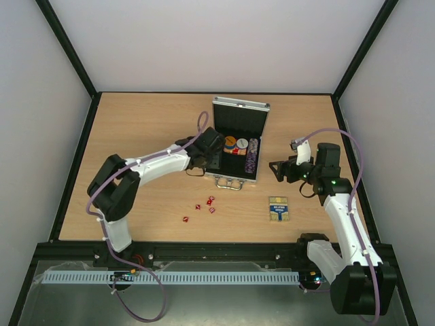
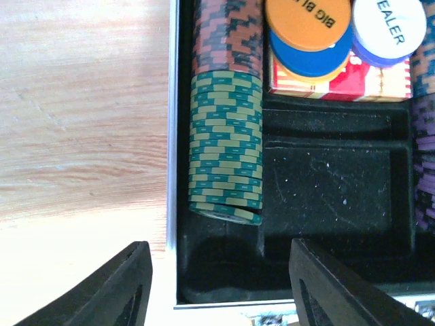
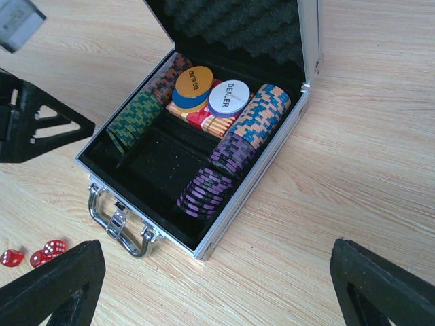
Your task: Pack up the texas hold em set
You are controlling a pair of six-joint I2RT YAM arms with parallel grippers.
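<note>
Top external view showed the silver case (image 1: 234,178) sitting open at the centre of the wooden table (image 1: 136,122), its lid standing upright toward the top of the frame and its metal handle (image 1: 229,183) facing the bottom. Rows of poker chips (image 1: 253,155) lay on edge along the right side of the black-lined tray.

The left gripper (image 1: 212,151) hung at the case's left edge. In the left wrist view its fingers (image 2: 126,288) stood apart and held nothing, one over the bare table and the other over the tray, with a green chip stack (image 2: 225,149) lying just above them in the frame.

The right gripper (image 1: 277,168) hovered right of the case, clear of it. The right wrist view showed its fingers (image 3: 54,285) spread wide and empty, and a white dealer button (image 3: 229,97) and an orange button (image 3: 193,81) resting on a red pack (image 3: 200,121) inside the case.

Red dice (image 1: 211,202) lay scattered on the table below and left of the case. The blue-and-yellow card deck box (image 1: 279,208) lay flat on the table, below and right of the case.
</note>
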